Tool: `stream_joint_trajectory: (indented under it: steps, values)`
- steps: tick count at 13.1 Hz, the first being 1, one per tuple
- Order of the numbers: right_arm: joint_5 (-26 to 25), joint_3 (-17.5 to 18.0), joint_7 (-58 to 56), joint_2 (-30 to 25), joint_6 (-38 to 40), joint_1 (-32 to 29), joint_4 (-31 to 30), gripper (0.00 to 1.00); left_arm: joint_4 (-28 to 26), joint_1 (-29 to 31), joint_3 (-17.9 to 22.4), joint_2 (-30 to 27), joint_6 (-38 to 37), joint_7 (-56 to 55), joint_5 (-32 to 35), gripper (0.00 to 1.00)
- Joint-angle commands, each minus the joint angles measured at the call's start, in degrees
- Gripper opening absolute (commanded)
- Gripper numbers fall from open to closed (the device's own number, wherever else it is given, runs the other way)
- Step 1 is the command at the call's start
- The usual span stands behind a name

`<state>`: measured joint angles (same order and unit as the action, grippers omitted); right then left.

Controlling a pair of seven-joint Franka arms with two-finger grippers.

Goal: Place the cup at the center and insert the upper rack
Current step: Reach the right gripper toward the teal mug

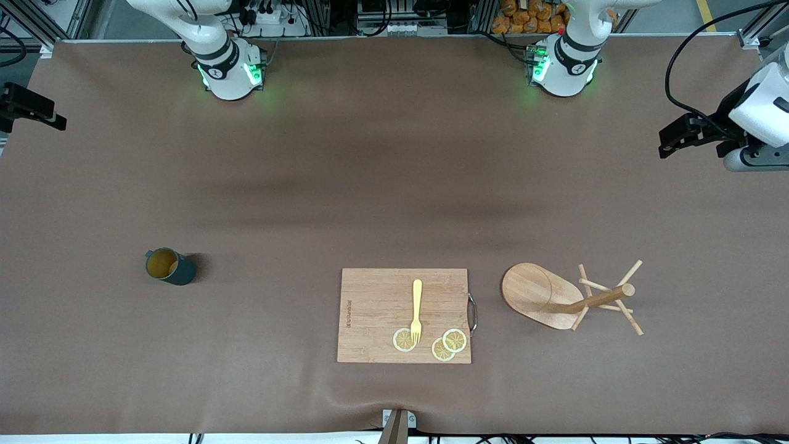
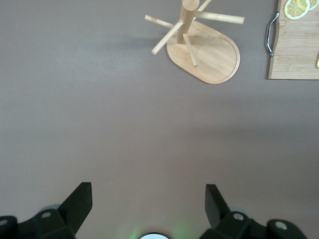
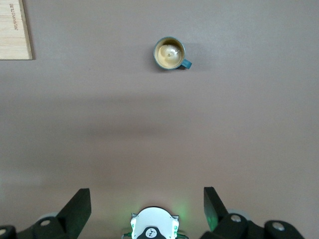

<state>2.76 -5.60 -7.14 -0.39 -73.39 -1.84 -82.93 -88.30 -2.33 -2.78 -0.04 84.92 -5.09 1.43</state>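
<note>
Both my grippers, left point(image 2: 148, 209) and right point(image 3: 146, 209), hover high, jaws apart, empty. The teal-green cylindrical mug point(image 1: 169, 266) stands toward the right arm's end; the light wooden peg tree point(image 1: 570, 297) stands upright beside the bamboo board point(image 1: 376, 314). I'd descend straight over the mug, clearing its handle.

Front camera: high, facing the arm bases, looks steeply down on the whole brown surface point(image 1: 394, 172). Both wrist cameras: high, facing straight down. Left wrist and front share the light wooden peg rack point(image 2: 204, 50); right wrist and front share the dark teal mug point(image 3: 170, 54).
</note>
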Motion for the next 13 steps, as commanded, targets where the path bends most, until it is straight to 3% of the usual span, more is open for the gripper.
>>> stream_joint_trajectory:
  steps: [1,7,13]
  values:
    - [0.0,1.0,1.3,-1.3,0.3,-0.5,-0.5,1.00,1.8,0.7,-0.2,0.2,-0.7,-0.1,-1.6,1.00]
    - [-0.2,1.1,1.4,-0.8,-2.0,-0.5,-0.7,1.00,3.7,1.1,-0.1,1.3,-0.7,0.0,-2.4,1.00]
    - [0.0,1.4,1.3,4.9,-24.5,0.0,-14.3,1.00,3.3,1.1,-0.1,1.3,-0.7,-0.1,-2.4,1.00]
